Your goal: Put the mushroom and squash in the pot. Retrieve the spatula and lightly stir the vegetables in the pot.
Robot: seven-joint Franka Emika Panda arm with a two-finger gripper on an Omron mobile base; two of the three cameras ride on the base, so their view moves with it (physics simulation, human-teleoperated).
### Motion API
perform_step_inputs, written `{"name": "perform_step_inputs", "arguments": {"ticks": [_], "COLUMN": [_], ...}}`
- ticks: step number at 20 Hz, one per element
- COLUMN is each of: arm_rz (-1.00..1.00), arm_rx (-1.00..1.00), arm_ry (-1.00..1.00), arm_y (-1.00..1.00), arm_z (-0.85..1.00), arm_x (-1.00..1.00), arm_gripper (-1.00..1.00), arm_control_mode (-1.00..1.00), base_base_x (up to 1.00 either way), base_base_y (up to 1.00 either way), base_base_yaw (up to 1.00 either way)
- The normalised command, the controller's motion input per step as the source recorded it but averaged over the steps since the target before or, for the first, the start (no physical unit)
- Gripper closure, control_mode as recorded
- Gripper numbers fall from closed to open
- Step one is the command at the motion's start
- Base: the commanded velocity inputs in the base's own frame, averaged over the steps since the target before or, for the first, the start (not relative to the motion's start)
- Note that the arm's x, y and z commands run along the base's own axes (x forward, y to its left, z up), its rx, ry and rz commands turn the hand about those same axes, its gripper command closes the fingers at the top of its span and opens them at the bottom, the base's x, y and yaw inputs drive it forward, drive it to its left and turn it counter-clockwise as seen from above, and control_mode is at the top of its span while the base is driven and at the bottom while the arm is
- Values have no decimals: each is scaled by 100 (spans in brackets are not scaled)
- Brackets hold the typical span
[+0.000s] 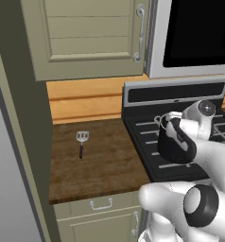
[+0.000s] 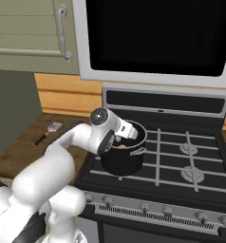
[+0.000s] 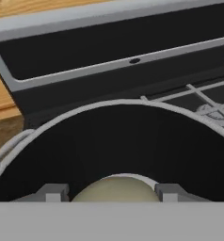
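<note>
In the hand view the tool [image 3: 112, 192] sits at bottom centre, fingers apart with the pale mushroom [image 3: 116, 190] between them, seemingly clamped on it, just above the mouth of the black pot [image 3: 85, 150]; in the right base view the pot [image 2: 124, 159] stands on the stove [image 2: 191, 166] at centre, something orange-tan, likely the squash [image 2: 122, 146], showing inside its rim; in the left base view the spatula [image 1: 81, 142] lies on the wooden desk [image 1: 105, 165], left of centre, well apart from the pot.
</note>
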Motion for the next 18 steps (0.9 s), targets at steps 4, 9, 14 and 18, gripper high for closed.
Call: {"name": "perform_step_inputs", "arguments": {"ticks": [4,9,14,18], "arm_rz": [0,0,0,0], "arm_rx": [0,0,0,0], "arm_ry": [10,12,7,3], "arm_y": [-6,-11,-18,-8], "arm_z": [-23,-27,-39,-45], "arm_x": [51,44,28,4], "arm_gripper": [100,100,100,100], "arm_control_mode": [-100,-100,-100,-100], "base_base_x": [0,0,0,0], "base_base_y": [0,0,0,0], "base_base_yaw": [0,0,0,0]}}
